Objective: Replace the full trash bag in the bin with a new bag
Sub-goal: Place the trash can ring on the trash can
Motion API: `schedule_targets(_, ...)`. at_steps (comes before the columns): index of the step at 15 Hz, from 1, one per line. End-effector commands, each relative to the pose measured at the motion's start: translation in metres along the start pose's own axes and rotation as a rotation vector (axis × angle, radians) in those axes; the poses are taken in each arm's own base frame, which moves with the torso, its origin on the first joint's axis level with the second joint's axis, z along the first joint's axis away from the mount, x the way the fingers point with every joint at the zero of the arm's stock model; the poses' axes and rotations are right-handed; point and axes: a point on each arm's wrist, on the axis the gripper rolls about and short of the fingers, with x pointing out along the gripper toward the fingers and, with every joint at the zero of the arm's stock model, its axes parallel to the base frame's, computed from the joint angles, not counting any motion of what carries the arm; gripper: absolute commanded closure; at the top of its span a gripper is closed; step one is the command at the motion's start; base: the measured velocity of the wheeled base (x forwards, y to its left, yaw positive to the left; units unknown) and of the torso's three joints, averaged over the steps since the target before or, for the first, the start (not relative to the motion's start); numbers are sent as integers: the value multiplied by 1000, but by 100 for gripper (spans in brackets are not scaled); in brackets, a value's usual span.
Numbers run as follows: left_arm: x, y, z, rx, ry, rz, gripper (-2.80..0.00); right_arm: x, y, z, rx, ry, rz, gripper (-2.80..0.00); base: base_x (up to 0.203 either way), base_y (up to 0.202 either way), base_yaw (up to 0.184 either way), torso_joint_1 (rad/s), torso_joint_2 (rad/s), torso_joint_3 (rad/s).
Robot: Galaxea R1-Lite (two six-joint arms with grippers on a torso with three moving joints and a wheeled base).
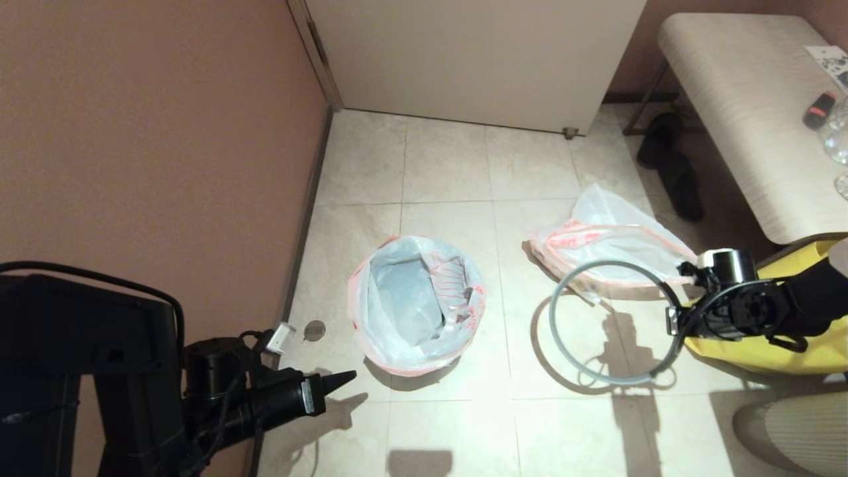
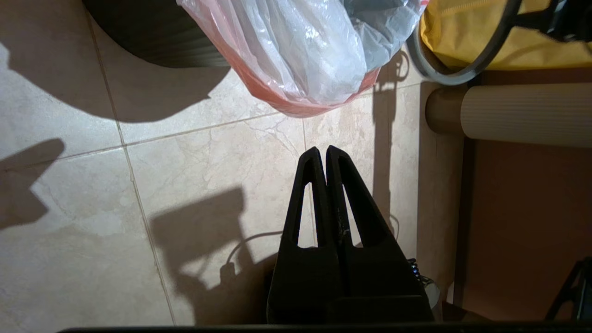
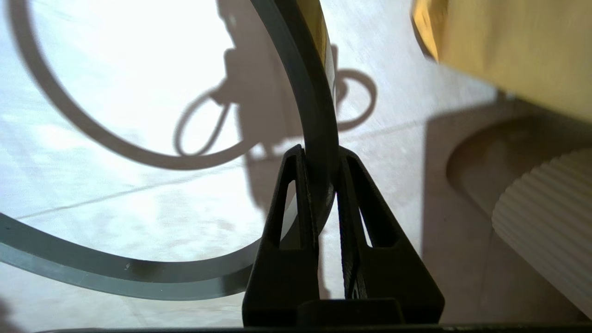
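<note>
The bin (image 2: pixel 157 37) is black and stands mid-floor; in the head view a limp white bag with a pink-red hem (image 1: pixel 414 305) drapes over it, showing only plastic, so it looks like the new bag. A like bag (image 1: pixel 596 242) lies on the tiles to the right; I cannot tell whether it is the full trash bag. My right gripper (image 1: pixel 676 319) (image 3: pixel 320 155) is shut on the grey hoop rim (image 1: pixel 552 318) (image 3: pixel 319 106), held over the floor right of the bin. My left gripper (image 1: pixel 348 379) (image 2: pixel 322 150) is shut and empty, low beside the bin's near-left.
A big yellow bag (image 1: pixel 782 351) sits behind my right arm. A pale bench (image 1: pixel 748 99) stands at the far right with dark slippers (image 1: pixel 669 165) under it. The wall runs along the left, a door at the back. A ribbed pale cylinder (image 1: pixel 788 424) is near right.
</note>
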Motion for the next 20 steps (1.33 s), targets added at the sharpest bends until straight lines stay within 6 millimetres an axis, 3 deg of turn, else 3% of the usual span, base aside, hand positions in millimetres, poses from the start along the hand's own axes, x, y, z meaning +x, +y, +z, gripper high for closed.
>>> schedule_targets(1,-5,-5,10,35,-59,-17,0,-76,35,39,-33,-172,91,0,0,0,0,0,0,0)
schedule_targets(5,-15,3,18,31,-101,14,0,-142,153,63,-155,-276,333,0,0,0,0,0,0,0)
schedule_targets(7,-18,1,20,35,-104,5,0,-157,201,69,-199,-307,402,0,0,0,0,0,0,0)
schedule_targets(10,-29,8,24,28,-122,-1,0,-142,262,61,-263,-281,451,0,0,0,0,0,0,0)
schedule_targets(12,-35,12,27,26,-129,-15,0,-111,296,34,-328,-210,455,0,0,0,0,0,0,0)
schedule_targets(14,-34,12,26,23,-124,-16,0,-92,320,5,-386,-157,465,0,0,0,0,0,0,0)
schedule_targets(16,-33,13,25,20,-119,-17,0,-79,335,-10,-398,-175,484,0,0,0,0,0,0,0)
schedule_targets(20,-32,13,24,18,-112,-19,0,-72,334,-6,-392,-229,441,0,0,0,0,0,0,0)
